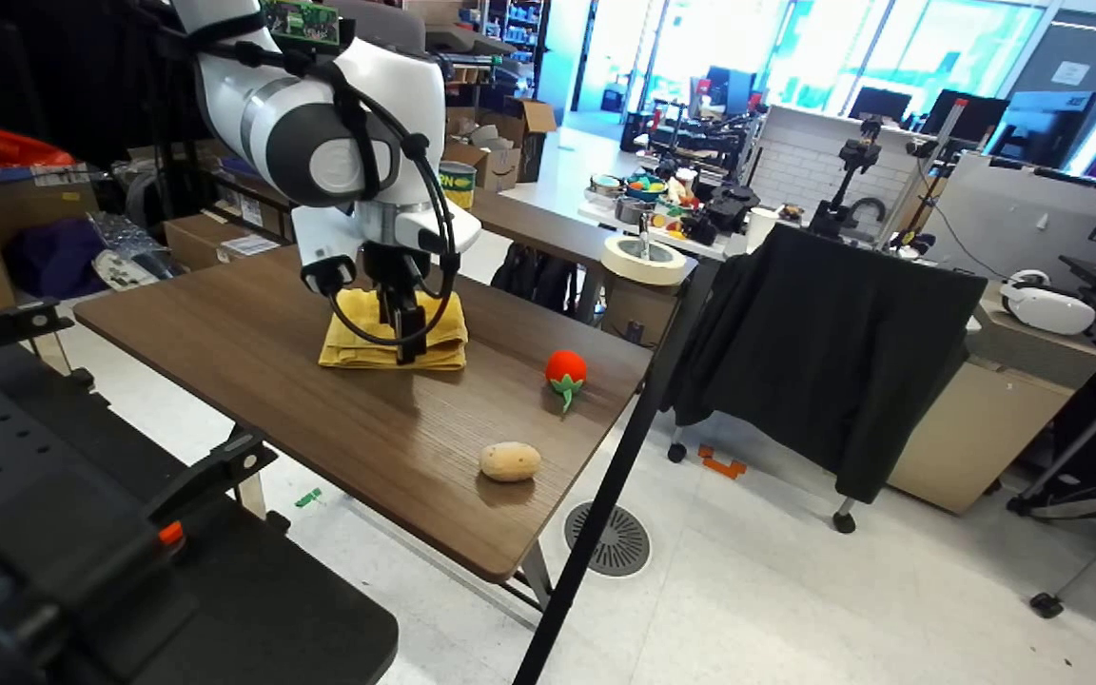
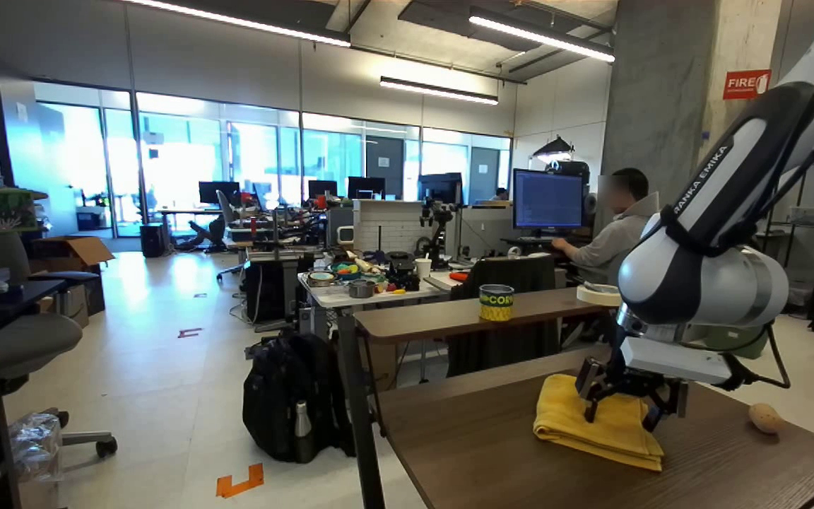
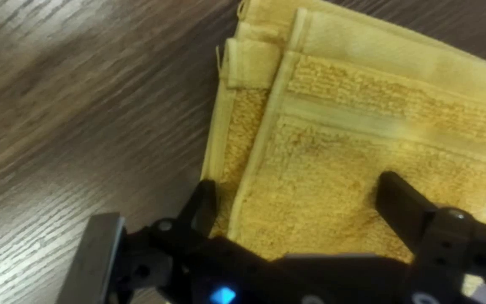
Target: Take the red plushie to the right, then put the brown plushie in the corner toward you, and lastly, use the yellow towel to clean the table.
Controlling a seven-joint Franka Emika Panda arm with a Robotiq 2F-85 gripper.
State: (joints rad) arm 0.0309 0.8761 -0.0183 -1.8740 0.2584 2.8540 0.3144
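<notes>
Over the yellow towel [image 3: 348, 135], claw [image 3: 298, 182] agape

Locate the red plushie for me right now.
In an exterior view, the red plushie lies on the table near its right edge, to the right of the yellow towel and, in the picture, above the brown plushie.

The wrist view crops the yellow towel [image 3: 344, 131], partly behind the end effector [image 3: 298, 182]

Reaches down with the arm [image 2: 721, 159] bent at the wrist [image 2: 718, 283] in both exterior views. Points the gripper [image 3: 298, 181] downward with both fingers [image 3: 403, 207] spread well apart.
</notes>
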